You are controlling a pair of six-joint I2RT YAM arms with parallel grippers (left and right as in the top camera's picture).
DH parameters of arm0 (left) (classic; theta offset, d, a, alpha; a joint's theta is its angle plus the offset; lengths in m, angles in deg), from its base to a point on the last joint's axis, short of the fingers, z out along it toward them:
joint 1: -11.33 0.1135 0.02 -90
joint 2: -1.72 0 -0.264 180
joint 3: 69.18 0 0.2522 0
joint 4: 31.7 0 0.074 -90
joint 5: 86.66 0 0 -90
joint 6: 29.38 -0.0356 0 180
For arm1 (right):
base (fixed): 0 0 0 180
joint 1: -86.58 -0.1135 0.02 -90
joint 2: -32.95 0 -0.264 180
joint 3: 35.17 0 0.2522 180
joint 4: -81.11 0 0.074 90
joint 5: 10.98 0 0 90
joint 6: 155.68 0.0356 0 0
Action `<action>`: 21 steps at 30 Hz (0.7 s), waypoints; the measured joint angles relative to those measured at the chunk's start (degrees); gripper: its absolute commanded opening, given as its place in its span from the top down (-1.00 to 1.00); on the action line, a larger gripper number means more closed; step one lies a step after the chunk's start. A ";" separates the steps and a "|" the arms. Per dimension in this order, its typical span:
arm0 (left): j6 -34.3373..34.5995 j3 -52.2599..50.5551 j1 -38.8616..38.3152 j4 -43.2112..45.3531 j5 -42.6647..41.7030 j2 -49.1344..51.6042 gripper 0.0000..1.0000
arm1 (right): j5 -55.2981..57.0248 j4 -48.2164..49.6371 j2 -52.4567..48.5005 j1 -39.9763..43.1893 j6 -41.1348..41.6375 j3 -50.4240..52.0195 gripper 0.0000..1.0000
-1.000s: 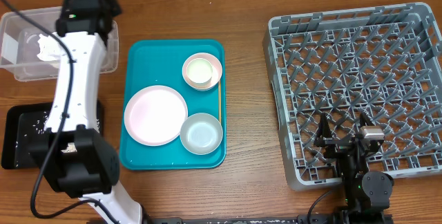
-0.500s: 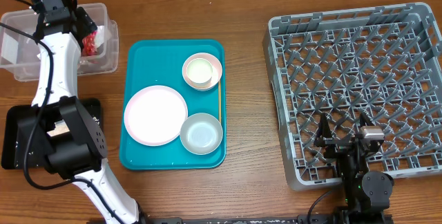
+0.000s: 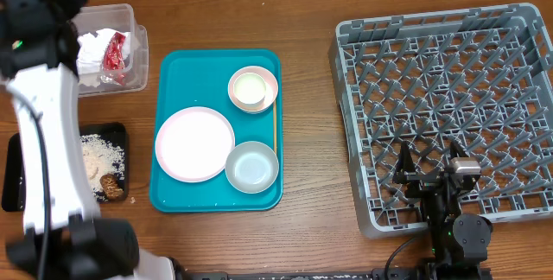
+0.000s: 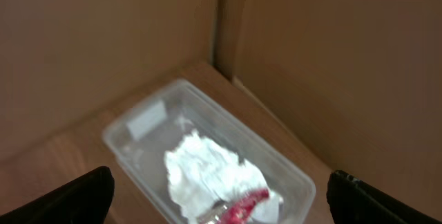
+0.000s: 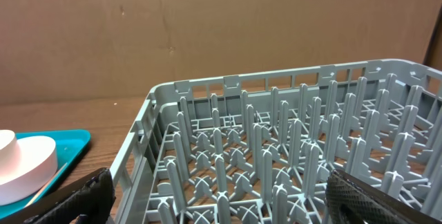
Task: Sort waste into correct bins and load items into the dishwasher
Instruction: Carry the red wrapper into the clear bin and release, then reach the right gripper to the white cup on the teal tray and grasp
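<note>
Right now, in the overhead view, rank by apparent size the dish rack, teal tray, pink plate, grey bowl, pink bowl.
Largest first:
dish rack
teal tray
pink plate
grey bowl and pink bowl, too alike to rank

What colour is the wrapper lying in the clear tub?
Red. The wrapper shows best in the overhead view.

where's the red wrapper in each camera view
overhead: the red wrapper is top left, inside the clear tub, right of the white napkin.
left wrist: the red wrapper is bottom centre, at the white napkin's lower right edge.
right wrist: not in it.
shared landmark: the clear tub, seen overhead and from the left wrist.
</note>
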 measured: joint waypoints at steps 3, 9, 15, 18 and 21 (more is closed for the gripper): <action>0.42 0.07 0.28 -3.34 5.86 -5.35 -1.00 | -0.02 -0.07 0.00 0.00 -0.04 0.00 -1.00; 1.18 0.26 4.17 -14.78 13.00 -8.50 -1.00 | 0.00 -0.02 0.00 0.00 -0.02 0.00 -1.00; 1.22 0.22 6.54 -25.94 14.08 -7.17 -1.00 | -0.02 0.00 0.00 0.00 -0.04 0.00 -1.00; 1.20 0.22 6.51 -27.41 13.57 -6.69 -1.00 | -0.02 -0.02 0.00 0.02 -0.02 0.00 -1.00; 1.20 0.22 6.51 -27.43 12.39 -6.40 -1.00 | 0.00 -0.04 0.00 0.02 -0.04 0.00 -1.00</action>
